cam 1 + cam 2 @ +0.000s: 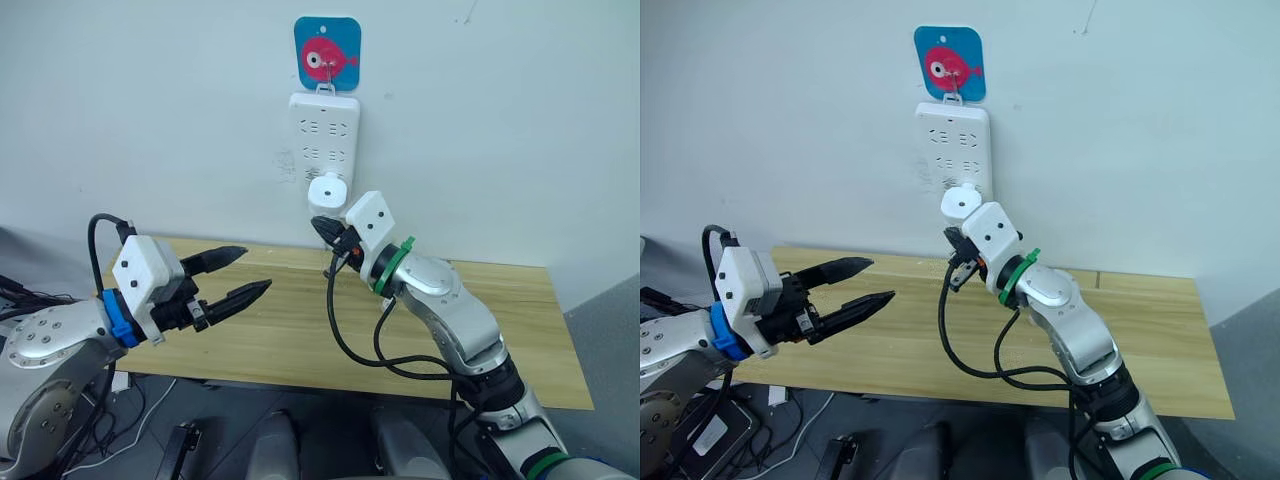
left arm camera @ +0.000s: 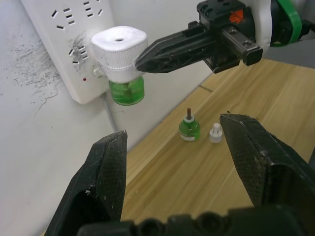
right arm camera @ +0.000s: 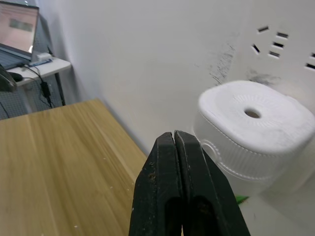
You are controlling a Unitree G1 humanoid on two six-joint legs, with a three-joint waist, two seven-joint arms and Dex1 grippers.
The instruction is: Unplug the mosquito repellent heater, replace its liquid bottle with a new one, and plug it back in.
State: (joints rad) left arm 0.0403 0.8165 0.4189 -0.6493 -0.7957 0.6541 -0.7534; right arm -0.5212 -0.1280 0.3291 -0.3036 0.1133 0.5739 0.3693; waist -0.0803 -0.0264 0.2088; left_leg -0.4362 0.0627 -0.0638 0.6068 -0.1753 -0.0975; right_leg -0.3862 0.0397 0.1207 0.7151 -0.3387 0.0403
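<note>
The mosquito repellent heater (image 1: pixel 328 190) is a small white rounded unit with a round vent hole. It is plugged into the lower part of a white power strip (image 1: pixel 323 125) on the wall. A green liquid bottle (image 2: pixel 127 91) hangs under it. My right gripper (image 1: pixel 325 230) is shut with nothing in it; its tips sit just below and beside the heater (image 3: pixel 251 130), and I cannot tell if they touch. My left gripper (image 1: pixel 248 272) is open over the table's left part, pointing mostly to the right. Another green bottle (image 2: pixel 189 129) with a wick stands on the table next to a small white cap (image 2: pixel 215 132).
The power strip hangs from a blue fish-pattern hook (image 1: pixel 327 52) on the white wall. The wooden table (image 1: pixel 290 340) stands against that wall. A black cable loops down from the right arm over the table. A desk with a laptop (image 3: pixel 17 29) stands farther off.
</note>
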